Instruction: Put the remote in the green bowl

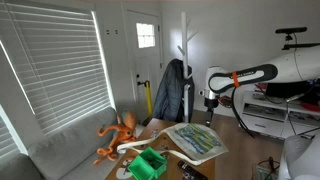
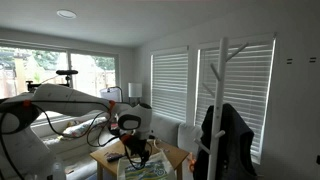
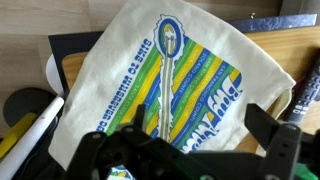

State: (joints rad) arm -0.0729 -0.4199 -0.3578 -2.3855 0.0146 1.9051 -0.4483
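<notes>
The green bowl point(image 1: 150, 163) sits at the near end of the wooden table point(image 1: 160, 128), next to an orange octopus toy point(image 1: 118, 135). My gripper point(image 1: 210, 117) hangs open and empty above the far end of the table, over a white tote bag point(image 1: 196, 140) with green, blue and yellow print. In the wrist view the bag point(image 3: 170, 70) fills the space below my spread fingers point(image 3: 190, 140). A slim black oblong thing at the right edge of the wrist view point(image 3: 303, 95) looks like the remote, lying beside the bag. The bowl is mostly out of the wrist view.
A couch point(image 1: 60, 150) stands beside the table under window blinds. A coat rack with a dark jacket point(image 1: 172, 90) stands behind the table. In the wrist view a black round object point(image 3: 25, 102) and a white tube point(image 3: 35, 125) lie left of the bag.
</notes>
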